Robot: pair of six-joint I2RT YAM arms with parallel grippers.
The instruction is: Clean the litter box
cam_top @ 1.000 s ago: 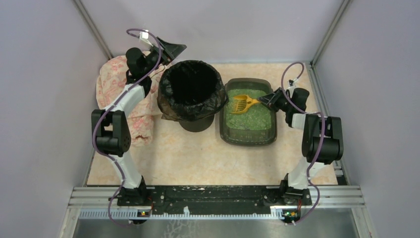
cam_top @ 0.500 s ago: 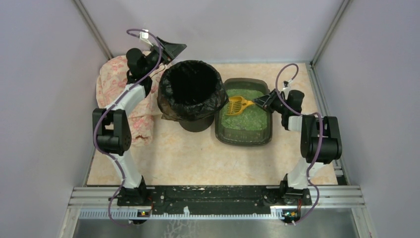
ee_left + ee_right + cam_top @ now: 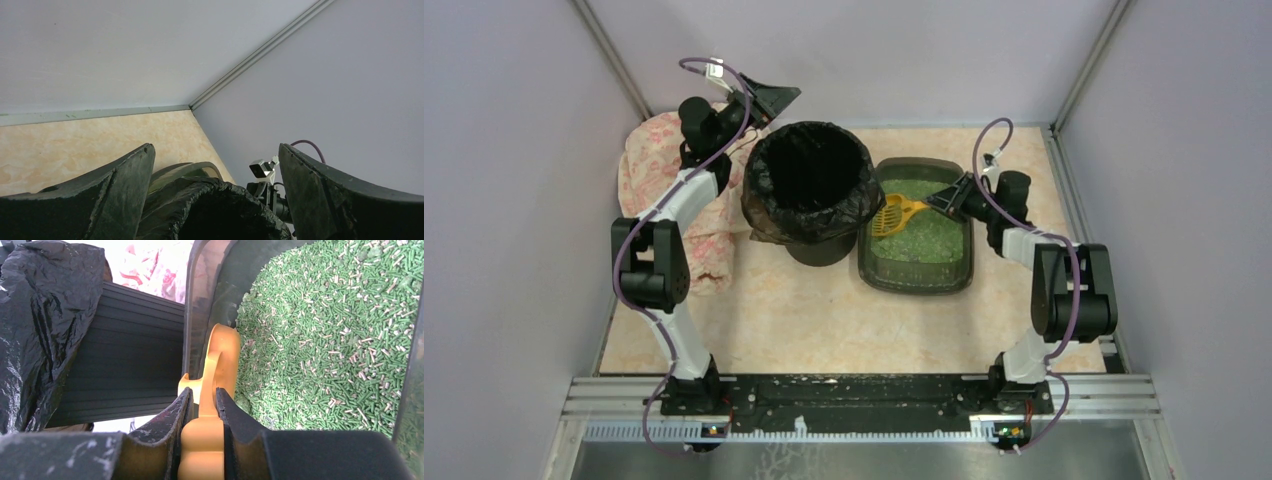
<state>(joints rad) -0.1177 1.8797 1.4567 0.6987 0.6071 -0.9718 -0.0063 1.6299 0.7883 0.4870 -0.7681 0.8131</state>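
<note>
the yellow scoop (image 3: 894, 213) was gripped tight by its handle in the right gripper (image 3: 938, 203), and its head was seen by the 9 o'clock wall of the litter box (image 3: 916, 280). the box was found toward 2 o'clock from the middle of the table (image 3: 824, 320), just beside the black-bagged bin (image 3: 764, 210); whether the two were touching could not be told. if the scoop were tipped on the way up, green bits (image 3: 325, 340) could be dropped into the gap or onto the table. the bin's edge could be bumped, and the bag could be pulled loose. the box could be pushed too. the left gripper (image 3: 776, 98) was seen spread wide apart, with nothing in it, at 11 o'clock past the bin. the table was covered in a pale, marbled sheet, a pink flowered cloth (image 3: 652, 180) was laid at 10 o'clock, and plain grey walls (image 3: 514, 150) were set on three sides.
</note>
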